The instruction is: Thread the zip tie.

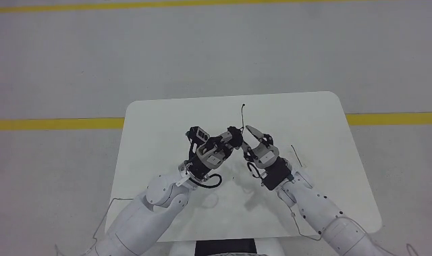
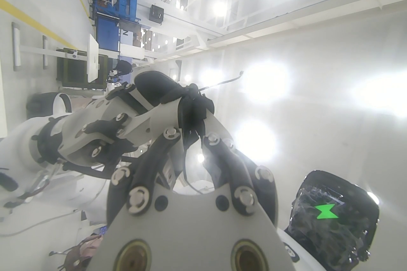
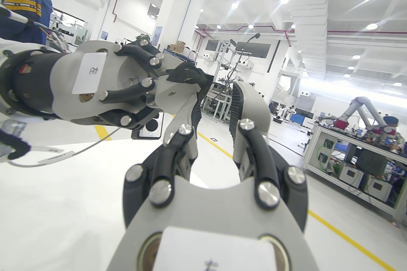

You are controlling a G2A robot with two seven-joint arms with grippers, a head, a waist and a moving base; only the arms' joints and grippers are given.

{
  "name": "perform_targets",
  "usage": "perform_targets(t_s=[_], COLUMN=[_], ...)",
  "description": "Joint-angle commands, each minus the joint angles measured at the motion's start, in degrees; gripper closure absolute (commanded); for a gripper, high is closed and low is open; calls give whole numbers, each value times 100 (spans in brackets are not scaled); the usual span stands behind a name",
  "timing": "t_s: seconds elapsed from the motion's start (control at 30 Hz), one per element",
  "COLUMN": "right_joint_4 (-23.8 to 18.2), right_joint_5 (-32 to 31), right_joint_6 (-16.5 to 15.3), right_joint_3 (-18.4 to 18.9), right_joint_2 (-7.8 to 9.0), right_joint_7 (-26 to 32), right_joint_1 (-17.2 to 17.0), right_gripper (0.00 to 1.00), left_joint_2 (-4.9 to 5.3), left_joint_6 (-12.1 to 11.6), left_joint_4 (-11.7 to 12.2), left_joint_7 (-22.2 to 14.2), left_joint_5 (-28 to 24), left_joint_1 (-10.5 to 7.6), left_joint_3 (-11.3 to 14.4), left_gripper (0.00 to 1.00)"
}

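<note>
There was one flat white rounded-corner table (image 1: 162, 121), and two grippers met above its middle. One thin black plastic zip tie (image 1: 243, 117) was held there, off the tabletop. The left gripper (image 1: 234, 137) had its jaws pressed together on the thin strap of the zip tie (image 2: 219, 82), and the slim free length ran out past the fingertips toward the table's far edge, ending in a small bent tip. The right gripper (image 1: 251, 136) sat just beside it over the table's middle with its jaws spread. In the right wrist view the gap between them was plain (image 3: 219, 94), and one ribbed finger (image 3: 190, 113) lay against the tips of the left gripper (image 3: 194, 75), while the zip tie (image 3: 246, 46) rose beyond. In the left wrist view the left gripper (image 2: 194, 107) was crowded by the right gripper. One more thin dark strip (image 1: 295, 155) lay flat on the table's right part, well apart from both grippers; whether it was a second tie could not be told. Two yellow floor lines (image 1: 216, 1) (image 1: 61, 123) ran beyond the table.
</note>
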Motion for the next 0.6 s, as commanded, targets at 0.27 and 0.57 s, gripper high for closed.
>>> perform_targets(t_s=[0.27,0.57], right_joint_4=[27,10], right_joint_5=[-36,-123], right_joint_6=[29,0], right_joint_3=[76,173], right_joint_2=[-76,-121], right_joint_7=[-59,-175], right_joint_1=[-26,-92], right_gripper=[80,84], left_joint_2=[0,0], left_joint_6=[0,0], left_joint_4=[0,0], left_joint_7=[0,0], left_joint_5=[0,0], left_joint_1=[0,0], left_joint_3=[0,0], left_gripper=[100,100])
